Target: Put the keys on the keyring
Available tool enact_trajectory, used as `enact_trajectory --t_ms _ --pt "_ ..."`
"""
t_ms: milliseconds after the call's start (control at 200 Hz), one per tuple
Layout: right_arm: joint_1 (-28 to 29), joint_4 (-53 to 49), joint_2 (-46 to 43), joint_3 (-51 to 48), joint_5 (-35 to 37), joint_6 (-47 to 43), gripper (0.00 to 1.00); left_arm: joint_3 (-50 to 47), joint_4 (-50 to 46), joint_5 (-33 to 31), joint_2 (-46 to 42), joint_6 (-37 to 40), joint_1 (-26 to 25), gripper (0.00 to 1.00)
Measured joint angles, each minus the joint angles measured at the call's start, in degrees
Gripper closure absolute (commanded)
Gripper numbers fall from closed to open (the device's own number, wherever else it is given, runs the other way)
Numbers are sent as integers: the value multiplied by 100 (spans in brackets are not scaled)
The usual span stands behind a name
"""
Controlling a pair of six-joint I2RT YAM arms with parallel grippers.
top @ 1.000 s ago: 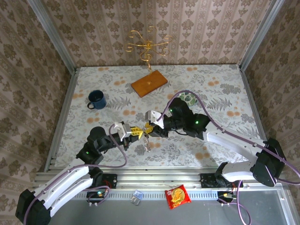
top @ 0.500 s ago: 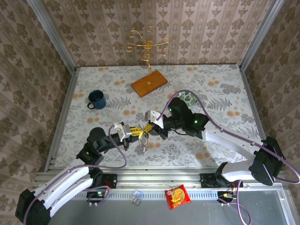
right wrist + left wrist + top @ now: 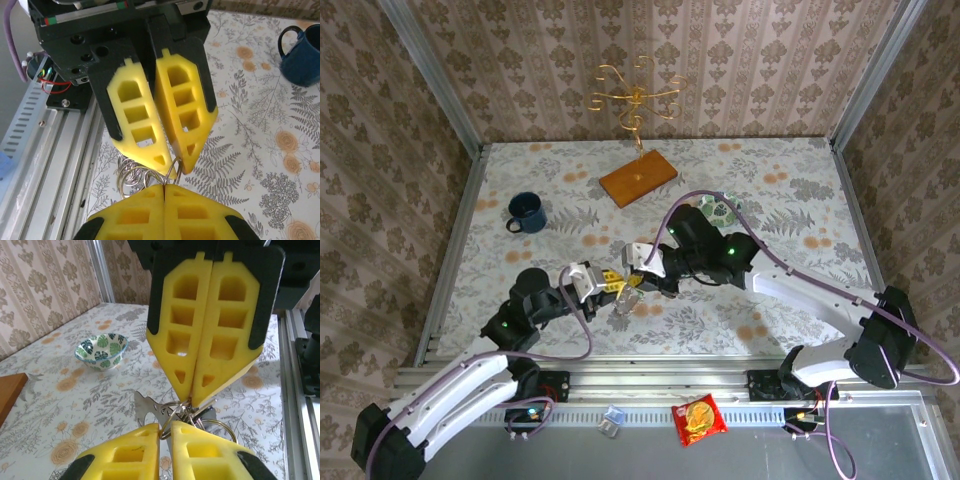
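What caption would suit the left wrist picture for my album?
Left gripper and right gripper meet tip to tip, the right one pinching the keyring above a floral table; leaf-patterned bowl behind.

Robot test booth dressed as home: wallpaper panels on aluminium posts, floral tabletop, slotted rail along near edge, purple cables.

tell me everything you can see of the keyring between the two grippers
The silver wire keyring is a bunch of thin, shiny metal loops with a flat silver metal piece at its side. It hangs pinched between the yellow foam fingertips of the right gripper, with the left gripper still slightly open.
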Motion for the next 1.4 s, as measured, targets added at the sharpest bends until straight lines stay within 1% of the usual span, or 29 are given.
enact_trajectory --t_ms 145,185,245,585,705,805,890,995,1400 --pt "87 -317 251 328 131 -155 100 22 -160 -37 131 103 -48 90" --pt "90 -352 304 382 175 -177 100 22 -225 -33 140 125 -52 93" --pt "90 -352 365 422 205 -177 100 22 -295 -15 142 151 -79 100" --pt "116 -254 450 439 201 -57 100 -114 -101 -98 122 184 -92 100" --pt "-20 -83 431 345 140 201 82 -181 -22 -236 22 184 -92 100" --pt "-321 212 260 24 15 479 73 -229 20 -278 -79 184 -94 100" --pt "-509 315 2 -306 -26 538 70 -271 46 -295 -131 181 -92 100" --pt "-518 439 -142 -520 -199 627 69 -328 98 -293 -133 164 -92 100" --pt "-352 929 83 -608 -619 802 69 -343 107 -291 -133 140 -94 100"
